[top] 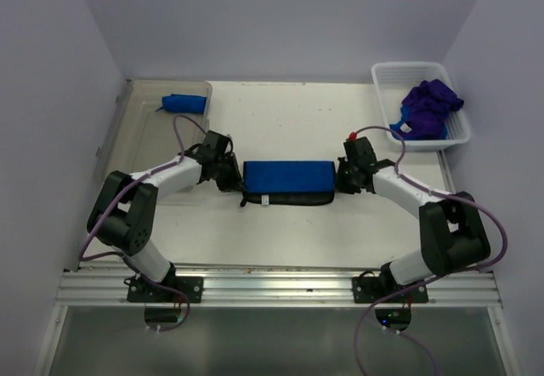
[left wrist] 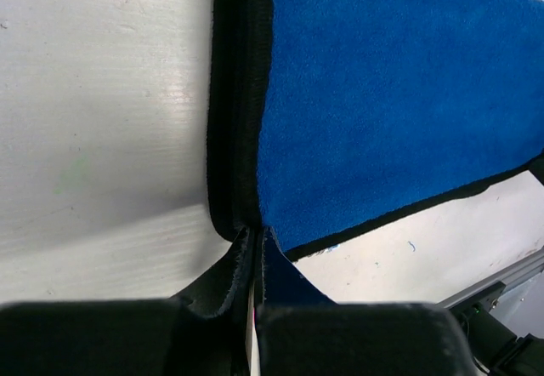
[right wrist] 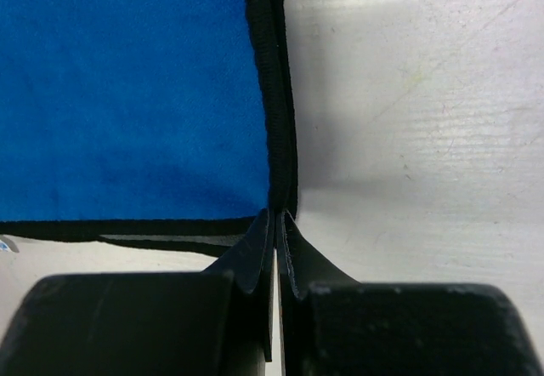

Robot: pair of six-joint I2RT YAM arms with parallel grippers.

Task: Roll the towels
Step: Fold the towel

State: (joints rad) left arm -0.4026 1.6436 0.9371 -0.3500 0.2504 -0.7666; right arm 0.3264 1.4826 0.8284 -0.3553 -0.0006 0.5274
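Note:
A royal blue towel (top: 287, 179) with dark edging lies folded in a flat band on the white table (top: 289, 121), between the two arms. My left gripper (top: 231, 176) is at its left end. In the left wrist view the left gripper (left wrist: 255, 248) is shut, its tips pinching the dark edge at the corner of the towel (left wrist: 382, 95). My right gripper (top: 342, 176) is at the right end. In the right wrist view the right gripper (right wrist: 279, 231) is shut on the dark edge at the corner of the towel (right wrist: 127, 95).
A clear bin (top: 144, 95) at the back left holds a rolled blue towel (top: 184, 102). A white basket (top: 399, 71) at the back right holds crumpled purple towels (top: 429, 108). A metal rail (top: 280, 287) runs along the near edge.

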